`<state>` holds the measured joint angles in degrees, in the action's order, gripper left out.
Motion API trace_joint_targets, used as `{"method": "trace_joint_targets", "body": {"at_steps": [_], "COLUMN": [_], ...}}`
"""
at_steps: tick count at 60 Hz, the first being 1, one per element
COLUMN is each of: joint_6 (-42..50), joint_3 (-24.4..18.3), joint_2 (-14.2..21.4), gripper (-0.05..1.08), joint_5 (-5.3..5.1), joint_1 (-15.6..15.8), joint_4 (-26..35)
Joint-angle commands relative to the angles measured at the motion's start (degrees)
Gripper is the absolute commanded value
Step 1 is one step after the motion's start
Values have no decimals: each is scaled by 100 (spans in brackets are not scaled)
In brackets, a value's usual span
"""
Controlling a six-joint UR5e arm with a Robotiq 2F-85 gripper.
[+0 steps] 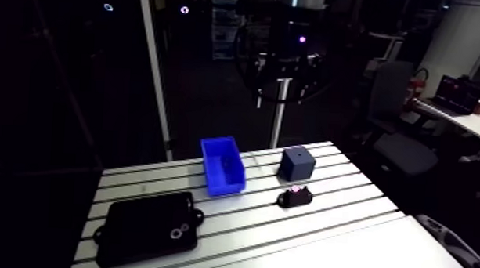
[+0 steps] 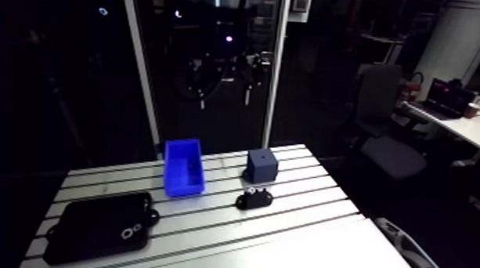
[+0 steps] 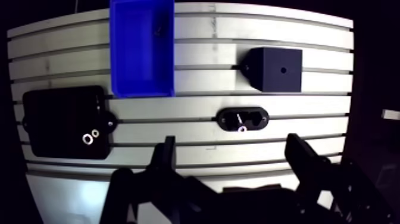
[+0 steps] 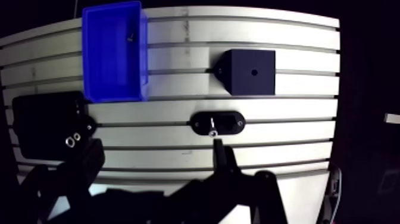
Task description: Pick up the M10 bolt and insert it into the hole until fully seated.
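Note:
A small dark bolt [image 3: 158, 30] lies inside the blue bin [image 3: 141, 71] at the far side of the slotted table [image 3: 190, 155]. Beside the bin stands a dark blue cube [image 3: 275, 69] with a round hole [image 3: 283, 70] in its top face. In front of the cube sits a black oval fixture [image 3: 242, 119] with a small shiny piece on it. My gripper [image 3: 233, 158] hangs high above the table's near part, open, with nothing between its fingers. The arm view shows it dim above the table's far edge.
A flat black tray [image 3: 65, 122] with two small metal rings [image 3: 90, 138] lies at the table's near corner, on the bin's side. Bare slotted aluminium [image 1: 340, 219] lies around the fixture and towards the near edge.

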<state>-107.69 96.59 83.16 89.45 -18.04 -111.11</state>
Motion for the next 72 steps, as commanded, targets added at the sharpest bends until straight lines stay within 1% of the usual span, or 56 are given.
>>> {"method": "trace_joint_targets", "body": {"at_steps": [1, 20, 28, 38, 40, 41, 42, 44, 45, 46, 47, 48, 49, 50, 51, 52, 53, 56, 59, 60, 61, 63, 72], "joint_6": [-159, -196, -250, -544, -547, -547, -547, -563, -563, -602, -602, -660, -660, -714, -714, -766, -766, -832, -837, -837, -837, -846, -870], "joint_3": [757, 986, 1089, 1314, 1352, 1380, 1380, 1441, 1441, 1468, 1468, 1502, 1502, 1537, 1537, 1564, 1564, 1617, 1636, 1662, 1662, 1698, 1768], "joint_2": [12, -39, -57, -76, -84, -85, -85, -101, -101, -132, -132, -159, -159, -178, -178, -181, -181, -189, -190, -191, -191, -207, -243], "gripper": [1, 1, 1, 1, 1, 1, 1, 1, 1, 1, 1, 1, 1, 1, 1, 1, 1, 1, 1, 1, 1, 1, 1], "joint_5": [-80, -55, -64, -74, -88, -120, -120, -213, -213, -266, -266, -304, -304, -347, -347, -383, -383, -438, -456, -497, -497, -552, -565], "joint_1": [-138, -172, -283, -466, -495, -506, -506, -540, -540, -573, -573, -600, -600, -634, -634, -669, -669, -732, -766, -809, -809, -873, -972], "joint_4": [-1054, -1456, -1588, -1799, -1834, -1877, -1877, -1957, -1957, -1992, -1992, -2028, -2028, -2063, -2063, -2105, -2105, -2178, -2197, -2230, -2230, -2261, -2314]}}
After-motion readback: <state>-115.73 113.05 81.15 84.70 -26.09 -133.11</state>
